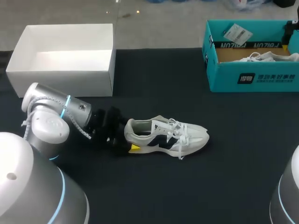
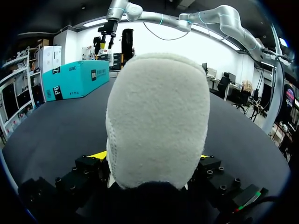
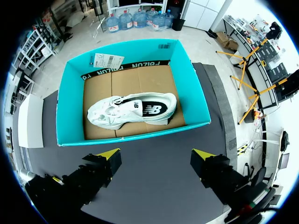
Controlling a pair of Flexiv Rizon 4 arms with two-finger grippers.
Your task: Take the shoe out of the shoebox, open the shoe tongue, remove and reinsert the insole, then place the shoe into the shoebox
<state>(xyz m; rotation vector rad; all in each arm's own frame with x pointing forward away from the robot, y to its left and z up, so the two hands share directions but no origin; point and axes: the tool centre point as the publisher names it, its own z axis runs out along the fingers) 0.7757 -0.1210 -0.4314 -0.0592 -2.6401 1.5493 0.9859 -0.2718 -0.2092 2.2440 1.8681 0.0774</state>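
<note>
Head view, left of centre: a white-and-navy mesh sneaker (image 1: 173, 136), lying on the black table (image 1: 210, 186), is gripped at its heel by the left gripper (image 1: 127, 136); upper right, the right gripper (image 3: 156, 153) is held wide open, empty, above a teal cardboard shoebox (image 1: 261, 77).

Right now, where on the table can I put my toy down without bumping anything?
The dark table is bare between the white box and the teal shoebox, and in front of the sneaker, toward the near edge. It is crowded at the sneaker's heel, where the left gripper holds it.
</note>
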